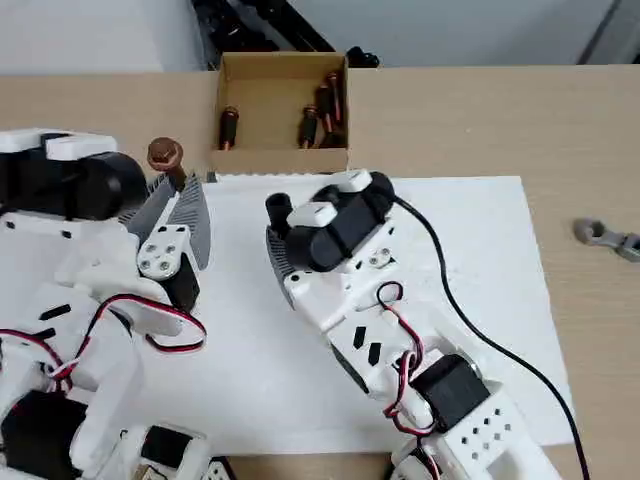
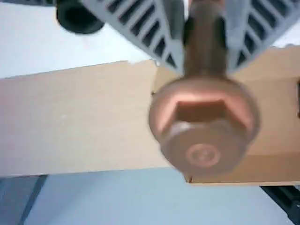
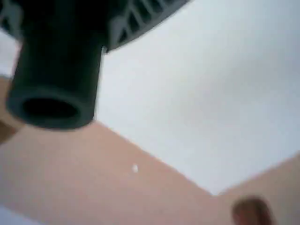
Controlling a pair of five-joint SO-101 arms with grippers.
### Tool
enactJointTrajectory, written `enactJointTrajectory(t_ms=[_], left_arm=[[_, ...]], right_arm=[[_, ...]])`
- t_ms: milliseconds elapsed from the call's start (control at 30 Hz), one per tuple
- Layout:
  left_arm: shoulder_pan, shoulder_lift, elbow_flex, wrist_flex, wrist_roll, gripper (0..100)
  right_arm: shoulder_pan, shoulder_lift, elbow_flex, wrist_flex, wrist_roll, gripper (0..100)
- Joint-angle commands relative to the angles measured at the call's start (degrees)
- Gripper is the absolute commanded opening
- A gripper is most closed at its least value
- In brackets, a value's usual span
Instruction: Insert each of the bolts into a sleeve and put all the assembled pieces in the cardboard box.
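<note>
Pinching copper-coloured hex-headed metal bolt [image 2: 204, 126] in left tool [image 1: 178, 188], just off brown cardboard box [image 1: 280, 160]; clamping black cylindrical plastic sleeve [image 3: 54, 89] in right tool [image 1: 283, 228], near box front. Recommending squaring shank to bore before pushing.

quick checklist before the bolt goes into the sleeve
1. Grip of left hand on bolt: ok.
2. Grip of right hand on sleeve: ok.
3. Open end of sleeve unblocked: ok.
4. Alignment of bolt with sleeve: not ok, they are apart.
5. Tip of bolt exposed: cannot tell.
6. Room left in box: ok.
</note>
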Motion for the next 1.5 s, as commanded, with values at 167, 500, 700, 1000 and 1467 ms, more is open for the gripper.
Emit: enactJointTrajectory(t_ms=[167,500,700,1000,1467], left_arm=[[4.3,-0.8,-2.7,-4.0,1.9,1],[7.5,-0.7,-2.7,-5.8,1.7,1],[7.6,-0.6,-2.9,-5.9,2.0,1],[7.6,-0.2,-3.9,-2.8,4.2,1],[10.6,4.1,-3.9,-1.5,4.4,1]], right_arm=[[-0.5,-0.2,2.4,-2.2,-1.7,0.4],[-2.7,-0.2,4.6,-5.8,-1.4,0.4],[-4.7,-0.2,4.7,-6.3,-1.2,0.4],[-4.8,-0.2,4.7,-5.9,-1.2,0.4],[-4.8,-0.2,4.7,-5.8,-1.2,0.4]])
